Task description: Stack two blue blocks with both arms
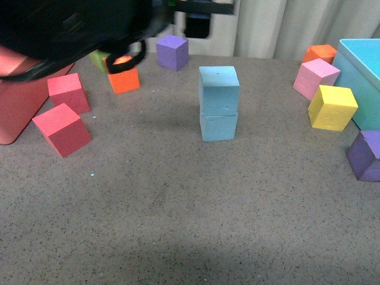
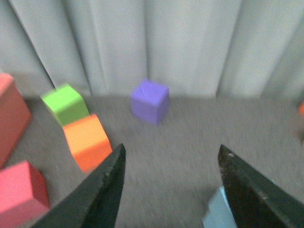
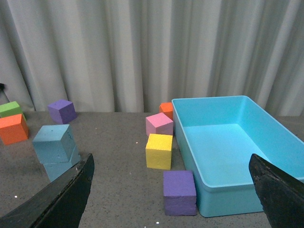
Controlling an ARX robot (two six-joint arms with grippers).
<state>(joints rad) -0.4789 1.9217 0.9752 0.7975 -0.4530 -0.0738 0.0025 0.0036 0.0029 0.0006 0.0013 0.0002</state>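
The two blue blocks stand stacked near the middle of the table: the top block sits on the lower block, slightly turned and overhanging it a little. No gripper touches the stack. The left arm shows as a blurred black mass at the upper left of the front view, above the red bin, well apart from the stack. Its wrist view shows the left gripper with its jaws spread wide and nothing between them; beyond it lie a green cube, an orange cube, a purple cube and a red cube, and a pale blue corner shows near one finger. The right gripper is also wide open and empty, its fingers at the edges of its wrist view, with the stack off to one side. Ahead of it sit a yellow cube, a pink cube, a second purple cube and the turquoise bin. Another orange cube lies at the bin's far corner. A second red cube lies beside the red bin in the front view.
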